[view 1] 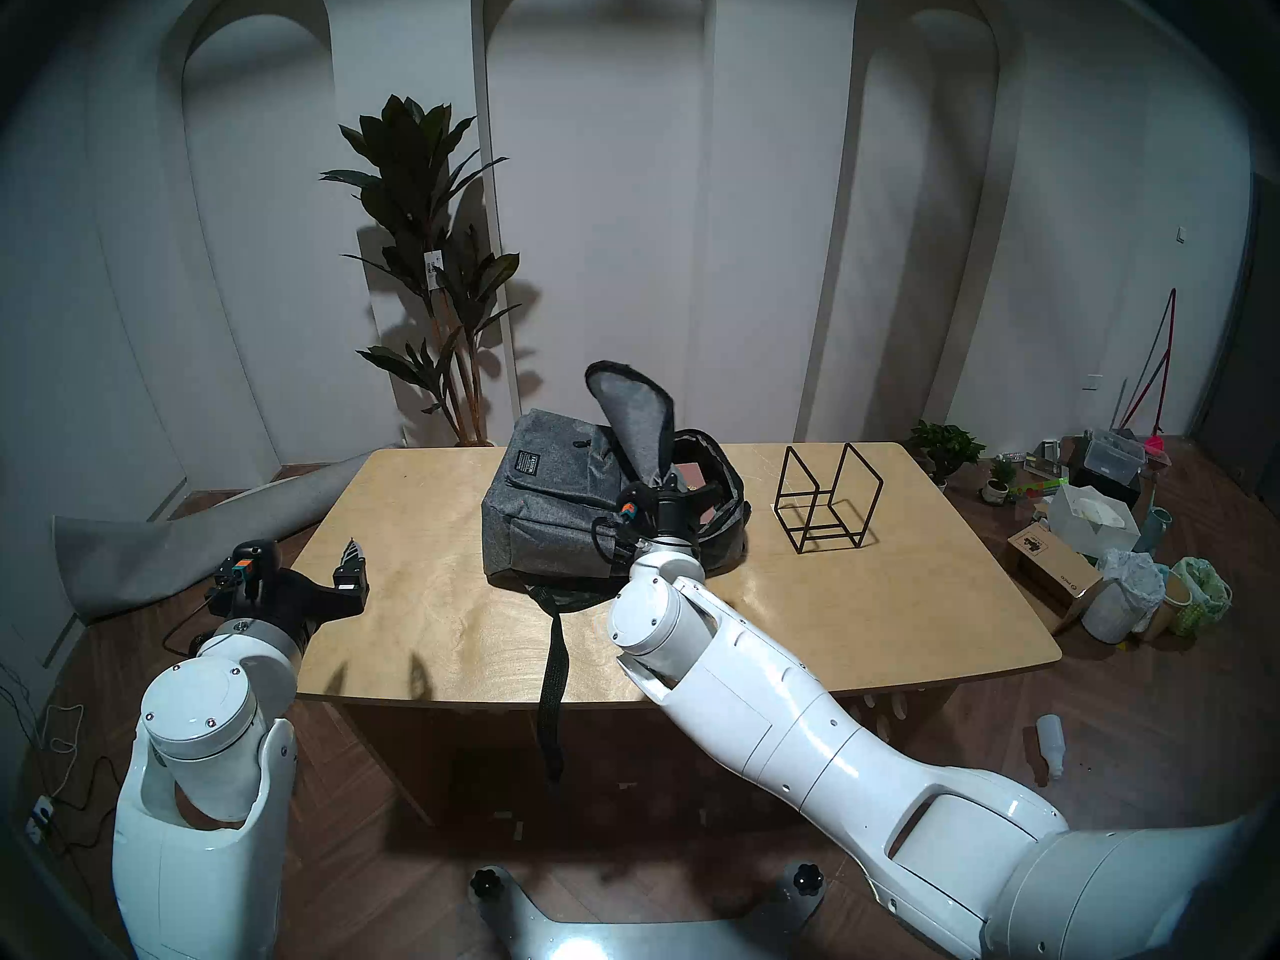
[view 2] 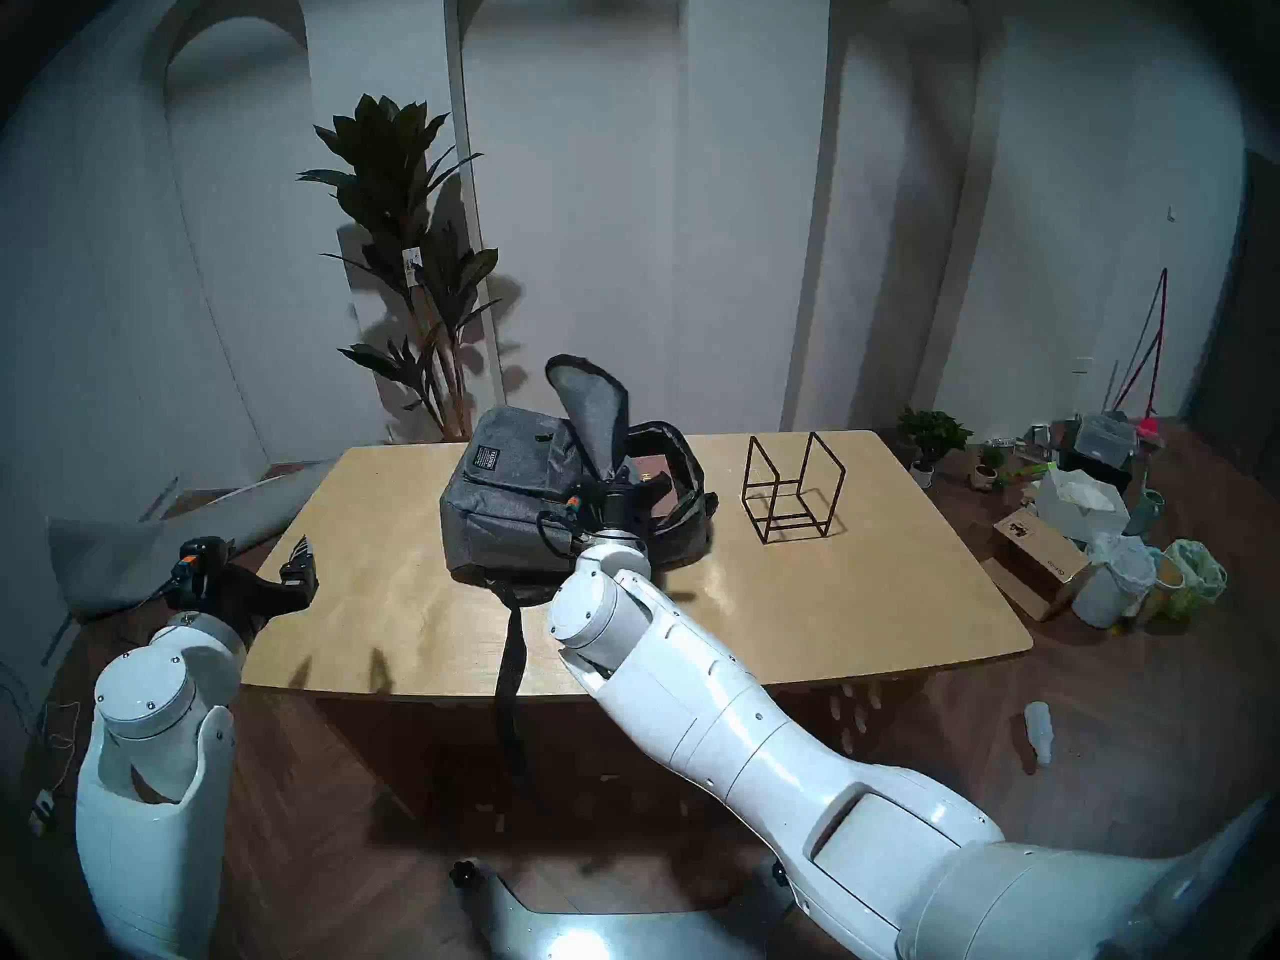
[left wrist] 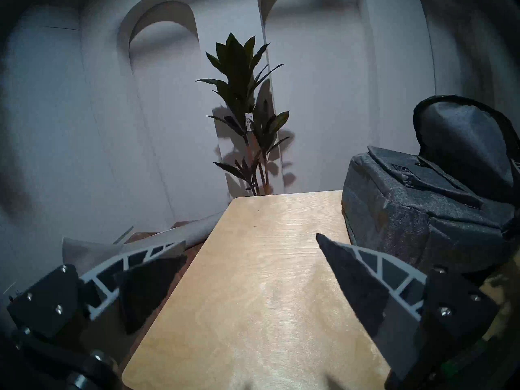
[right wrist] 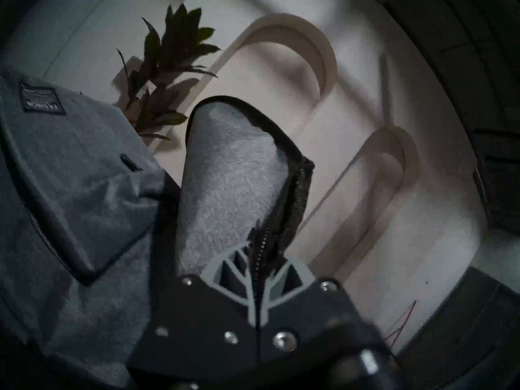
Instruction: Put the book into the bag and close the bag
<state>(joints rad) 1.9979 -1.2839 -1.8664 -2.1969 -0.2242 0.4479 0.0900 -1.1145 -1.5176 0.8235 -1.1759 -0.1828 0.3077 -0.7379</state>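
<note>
Bag: your bag (view 1: pixel 554 515) lies on the table (view 1: pixel 866 626), front pocket up, its mouth facing away from the left claw, toward the wire stand (view 1: pixel 828 498).
Book: the book (view 1: pixel 689 472) already sits inside the mouth, just beyond your right claw's tips; only a brown patch shows.
Flap: the flap (right wrist: pixel 230 184) stands upright, rising straight ahead of your right claw (right wrist: pixel 257 271), its zipper edge running from the tips upward.
Right claw: clamped tight on that zipper edge (right wrist: pixel 263 240), the black teeth pinched between the fingers (right wrist: pixel 219 265); whether you have the slider or only the tape, you cannot tell.
Left claw: your left claw (left wrist: pixel 250 257) is spread wide and empty, over the table's near left corner; the bag lies ahead and to its right, well apart.
Nearer arm: the right, already on the bag.
Judgement: the book step looks done; closing hinges on bringing the flap down over the mouth, then running the zipper around the opening.
</note>
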